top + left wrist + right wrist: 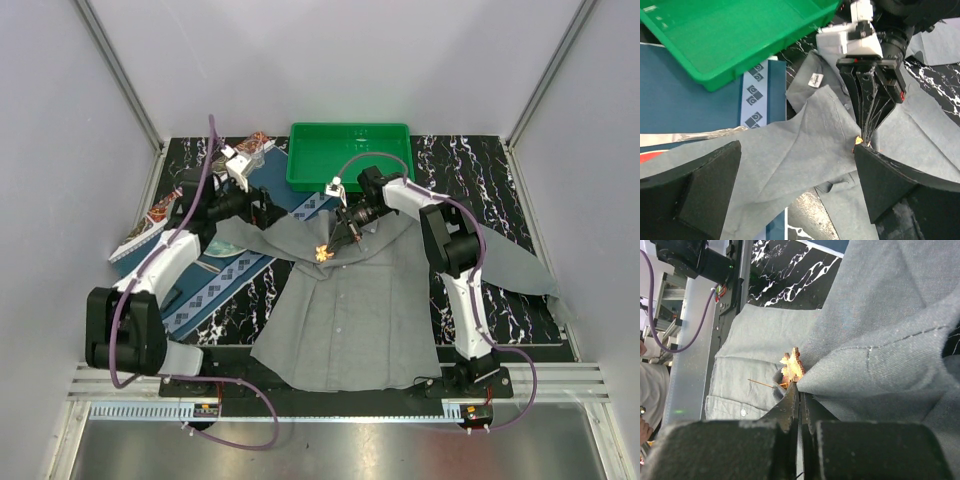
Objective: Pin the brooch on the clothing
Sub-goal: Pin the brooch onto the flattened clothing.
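The right gripper (799, 405) is closed, its two fingers pressed flat together, and their tips meet right at the lower edge of the brooch (791, 369). The brooch sits on a raised fold of the clothing (880, 340) near the collar. From these views I cannot tell whether the tips pinch the brooch itself or only the cloth beneath it. A thin pin (762, 384) sticks out sideways from under the ornament, lying bare over the shirt front, so to my eye it is not shown passed through the fabric and fastened. The left gripper (797, 155) is spread wide and holds nothing. It hovers high over the shoulder and sleeve of the shirt, clear of the brooch and the right gripper's tips. Further out, the shirt lies unfolded and front-up across the dark marbled tabletop (480, 170). One sleeve runs over the blue placemat (680, 100), and the green tray (350, 160) stands behind the collar. As a judgement, the task is in its middle. The brooch has been brought to the shirt and set against the chosen spot, but the pinning looks unfinished. What seems left is to drive the pin through the fold, close its clasp and let go.
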